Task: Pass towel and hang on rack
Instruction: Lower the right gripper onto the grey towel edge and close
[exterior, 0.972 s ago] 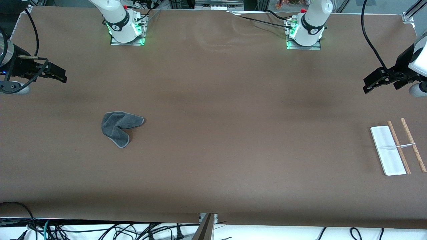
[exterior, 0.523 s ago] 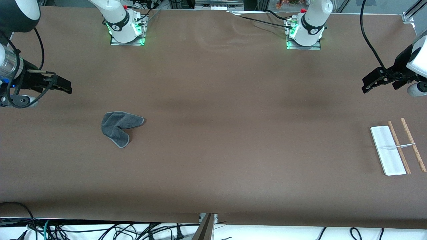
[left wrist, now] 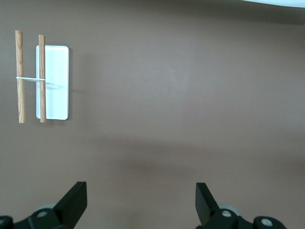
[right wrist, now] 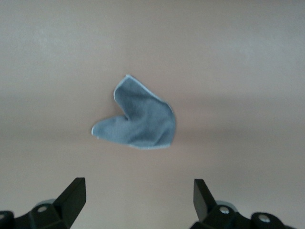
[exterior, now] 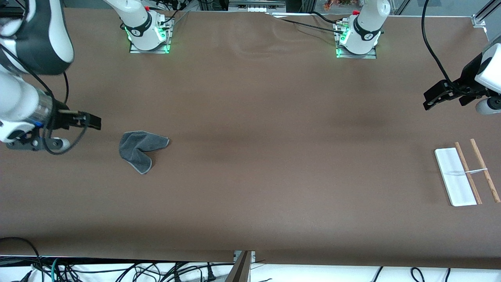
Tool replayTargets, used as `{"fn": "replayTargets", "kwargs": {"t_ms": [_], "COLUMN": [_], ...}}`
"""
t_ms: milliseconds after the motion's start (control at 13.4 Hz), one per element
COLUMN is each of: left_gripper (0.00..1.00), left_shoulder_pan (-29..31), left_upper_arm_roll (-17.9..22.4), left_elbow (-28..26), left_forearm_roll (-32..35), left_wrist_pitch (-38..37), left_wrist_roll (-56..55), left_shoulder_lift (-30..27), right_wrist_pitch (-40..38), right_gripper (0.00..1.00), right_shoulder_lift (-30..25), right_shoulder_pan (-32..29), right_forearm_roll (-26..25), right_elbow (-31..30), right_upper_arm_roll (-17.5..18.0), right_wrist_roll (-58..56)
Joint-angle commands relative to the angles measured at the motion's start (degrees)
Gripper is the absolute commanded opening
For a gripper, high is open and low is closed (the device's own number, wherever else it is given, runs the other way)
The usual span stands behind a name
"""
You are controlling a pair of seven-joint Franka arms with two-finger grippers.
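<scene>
Crumpled dark grey cloth towel (exterior: 141,150) lying on brown bench (exterior: 250,137), right arm's end; right pincer (exterior: 93,122) spread wide above bench beside it. White-based wooden-rod rack (exterior: 465,175) at left arm's end; left pincer (exterior: 429,101) wide, waiting

No legible text, label, brand, number or sign is found in any view. A small round mark is carried on the collar of each arm base (exterior: 149,27), but it cannot be read.
</scene>
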Motion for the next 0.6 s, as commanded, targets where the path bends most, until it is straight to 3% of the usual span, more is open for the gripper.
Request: {"fn": "replayTargets", "kwargs": {"t_ms": [0, 523], "left_gripper": [1.00, 1.00], "left_shoulder_pan": [0.4, 0.4], "left_upper_arm_roll": [-0.3, -0.3], "left_elbow": [0.4, 0.5], "left_forearm_roll": [0.0, -0.1], "left_wrist_pitch": [0.0, 0.2], "left_wrist_roll": [0.4, 0.5], "left_shoulder_lift": [0.1, 0.2], "right_wrist_pitch": [6.7, 21.3], "right_gripper": [1.00, 1.00], "right_shoulder_lift": [4.1, 14.4], "right_shoulder_pan": [1.0, 0.7], "right_forearm_roll": [0.4, 0.6], "right_elbow": [0.4, -0.3], "right_upper_arm_roll": [-0.1, -0.1], "right_wrist_roll": [-6.9, -39.4]}}
